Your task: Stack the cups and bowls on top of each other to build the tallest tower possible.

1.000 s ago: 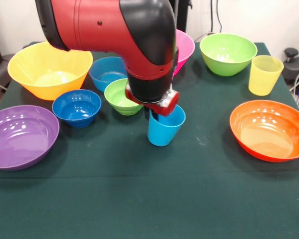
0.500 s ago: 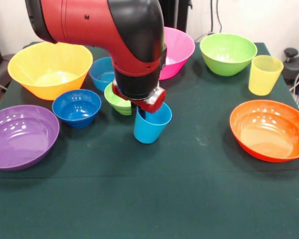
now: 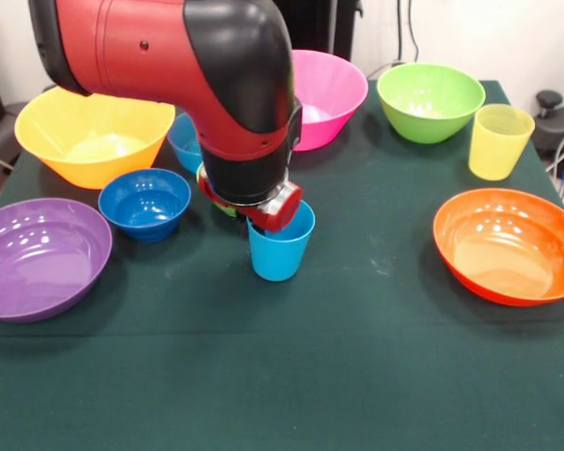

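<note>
Currently I have the gripper point(image 3: 266, 220) low over the middle of the green table point(image 3: 357, 376), at the rim of the light blue cup point(image 3: 280, 249), which stands upright with its mouth up; from my front camera the wrist covers the fingers, so I cannot tell how far they are parted or whether they truly have the cup, though the cup sits straight below the wrist with its far left rim tucked under the red flange. The relation I am steering by is sideways: the small dark blue bowl point(image 3: 145, 201) lies to the picture's left of the cup, with a strip of bare cloth between them, and its mouth also faces up. The cup's long axis is vertical, so I judge that any stacking onto that bowl means lifting clear of the bowl's rim and carrying the cup leftward while keeping it plumb. Just behind the wrist a sliver of the lime green bowl point(image 3: 210, 186) and of the light blue bowl point(image 3: 183, 136) shows; they are close enough that I would watch the arm's elbow there. The yellow cup point(image 3: 499, 141) waits well apart at the far right, beside the green bowl point(image 3: 430, 101).
</note>
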Tool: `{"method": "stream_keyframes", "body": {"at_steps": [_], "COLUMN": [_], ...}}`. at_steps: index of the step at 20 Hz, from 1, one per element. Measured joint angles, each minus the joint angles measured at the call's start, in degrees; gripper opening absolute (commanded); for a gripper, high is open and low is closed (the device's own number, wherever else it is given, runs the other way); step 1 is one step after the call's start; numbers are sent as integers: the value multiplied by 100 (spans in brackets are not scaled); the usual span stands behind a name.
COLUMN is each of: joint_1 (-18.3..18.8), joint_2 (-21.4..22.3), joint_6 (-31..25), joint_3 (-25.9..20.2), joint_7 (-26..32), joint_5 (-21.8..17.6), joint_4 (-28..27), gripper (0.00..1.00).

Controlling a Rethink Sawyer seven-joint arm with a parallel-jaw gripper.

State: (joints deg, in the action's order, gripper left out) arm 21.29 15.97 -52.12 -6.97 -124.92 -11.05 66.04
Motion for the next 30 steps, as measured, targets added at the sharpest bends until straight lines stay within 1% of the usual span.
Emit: {"method": "stream_keyframes", "body": {"at_steps": [12, 21, 27, 30], "joint_1": [80, 134, 134, 134], "joint_2": [-27, -22, -14, -8], "joint_6": [61, 339, 618, 721], "joint_3": [-92, -142, -155, -156], "joint_7": [0, 0, 0, 0], "joint_5": [152, 305, 517, 564], "joint_4": [-90, -36, 86, 137], "gripper": [0, 0, 0, 0]}}
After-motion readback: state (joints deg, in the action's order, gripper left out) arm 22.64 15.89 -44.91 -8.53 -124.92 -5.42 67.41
